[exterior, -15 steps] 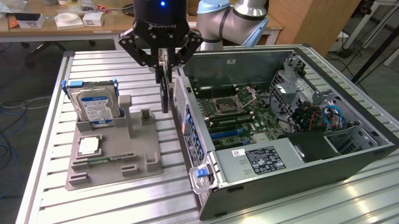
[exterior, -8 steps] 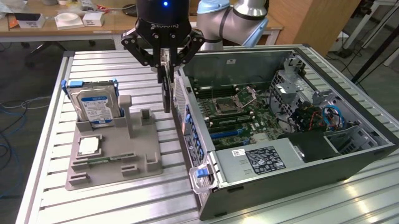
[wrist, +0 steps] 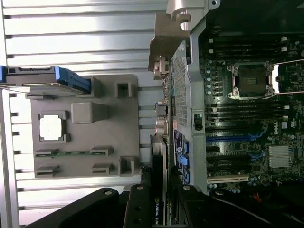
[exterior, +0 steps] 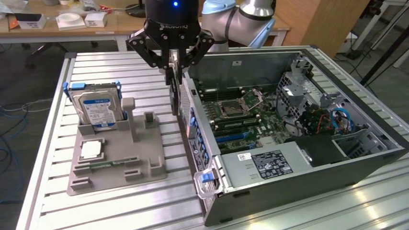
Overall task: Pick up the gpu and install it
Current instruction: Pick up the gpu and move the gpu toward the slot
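The gripper is clamped on the gpu, which hangs on edge over the bench between the grey parts holder and the open computer case, so pick-up looks done, while seating it on the motherboard remains.

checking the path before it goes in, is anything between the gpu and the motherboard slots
Yes. The gpu, held in the gripper, hangs outside the computer case's rear wall. That wall stands between it and the motherboard slots.

Thin black gpu hangs upright, held by its top edge.
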`<state>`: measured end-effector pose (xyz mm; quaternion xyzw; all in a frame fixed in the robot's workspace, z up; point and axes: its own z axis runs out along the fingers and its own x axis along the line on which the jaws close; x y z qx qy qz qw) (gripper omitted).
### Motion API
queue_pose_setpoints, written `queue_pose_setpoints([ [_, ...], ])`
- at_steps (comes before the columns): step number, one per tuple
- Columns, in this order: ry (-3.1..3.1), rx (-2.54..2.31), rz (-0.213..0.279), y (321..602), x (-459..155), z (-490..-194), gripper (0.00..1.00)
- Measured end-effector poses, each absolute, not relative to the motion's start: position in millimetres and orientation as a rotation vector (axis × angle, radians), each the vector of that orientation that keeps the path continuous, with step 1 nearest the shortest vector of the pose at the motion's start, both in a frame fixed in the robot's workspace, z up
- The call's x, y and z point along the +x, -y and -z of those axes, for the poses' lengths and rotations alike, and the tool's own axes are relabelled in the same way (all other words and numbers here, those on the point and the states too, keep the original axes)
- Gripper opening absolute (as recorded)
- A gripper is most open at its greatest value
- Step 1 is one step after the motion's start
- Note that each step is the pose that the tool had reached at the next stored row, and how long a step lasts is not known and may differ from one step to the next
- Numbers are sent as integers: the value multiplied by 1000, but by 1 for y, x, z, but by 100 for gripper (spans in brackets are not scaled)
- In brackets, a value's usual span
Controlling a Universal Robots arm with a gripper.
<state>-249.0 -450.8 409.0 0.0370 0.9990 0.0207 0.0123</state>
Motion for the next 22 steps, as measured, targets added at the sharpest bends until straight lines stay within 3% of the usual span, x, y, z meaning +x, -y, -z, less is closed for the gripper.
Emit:
queue_pose_setpoints([
  [22, -3114, 115, -64, 451, -234, -409, 26],
])
